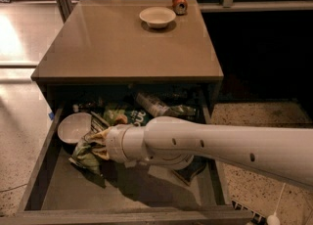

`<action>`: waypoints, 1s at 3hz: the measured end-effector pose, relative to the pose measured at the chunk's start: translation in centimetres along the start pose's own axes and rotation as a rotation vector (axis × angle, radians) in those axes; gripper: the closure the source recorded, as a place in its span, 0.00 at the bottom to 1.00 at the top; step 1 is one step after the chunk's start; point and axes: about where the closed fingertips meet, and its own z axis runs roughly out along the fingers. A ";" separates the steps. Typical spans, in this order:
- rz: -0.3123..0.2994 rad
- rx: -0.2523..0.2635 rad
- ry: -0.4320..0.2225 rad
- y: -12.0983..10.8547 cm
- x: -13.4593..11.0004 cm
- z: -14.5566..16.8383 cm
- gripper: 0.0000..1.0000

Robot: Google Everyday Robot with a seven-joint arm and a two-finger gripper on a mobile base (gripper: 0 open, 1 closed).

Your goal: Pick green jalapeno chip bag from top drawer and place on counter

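Note:
The top drawer [44,180] stands pulled out below the counter [112,43]. My gripper [96,143] is down inside the drawer at its left middle, at the end of the white arm [205,146]. Its tan fingers [99,137] are shut on the crumpled green jalapeno chip bag [84,156], which hangs from them just above the drawer floor, next to a white bowl [74,127]. The arm hides the rest of the bag.
A brighter green bag [126,116] and a silvery dark bag [157,105] lie at the drawer's back. A dark packet [190,169] shows under the arm. On the counter's far edge sit a white bowl [157,17] and a red can [179,2].

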 end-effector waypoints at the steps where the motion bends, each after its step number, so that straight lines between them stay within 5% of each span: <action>1: 0.027 0.046 -0.006 0.6 2.3 -4.3 1.00; 2: 0.061 0.077 0.052 1.0 4.8 -7.2 1.00; 3: 0.066 0.077 0.040 1.0 4.7 -6.4 1.00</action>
